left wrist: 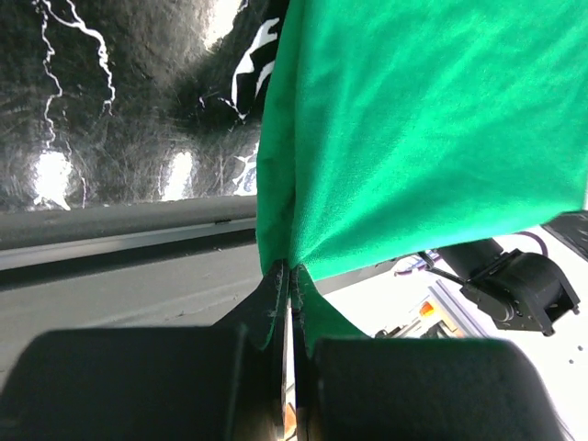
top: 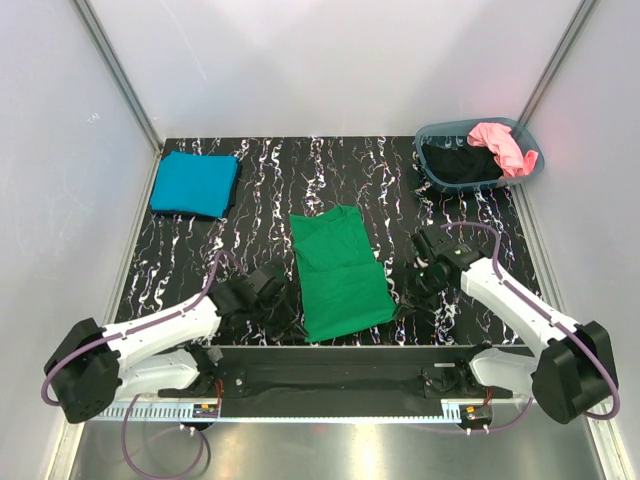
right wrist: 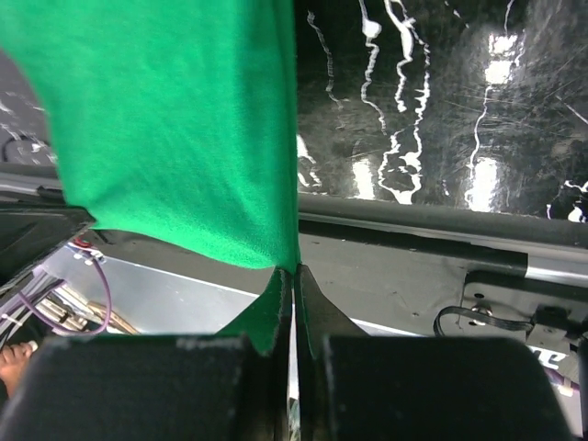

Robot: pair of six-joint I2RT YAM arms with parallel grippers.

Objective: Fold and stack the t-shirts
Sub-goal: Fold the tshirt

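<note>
The green t-shirt (left wrist: 423, 129) runs past the top edge in 2 wrist views.

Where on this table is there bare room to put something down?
Free: the far middle of the table, between the teal t-shirt and the basket, beyond the green t-shirt. Crowded: the near edge, where left gripper and right gripper pinch that shirt.

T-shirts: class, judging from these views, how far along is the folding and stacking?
Done: one teal t-shirt lies folded at the far left. In hand: the green t-shirt, mid-table, with the left claw and right claw each shut on its near edge. Left: finishing and stacking it, then the pink t-shirt and black t-shirt in the basket.
</note>
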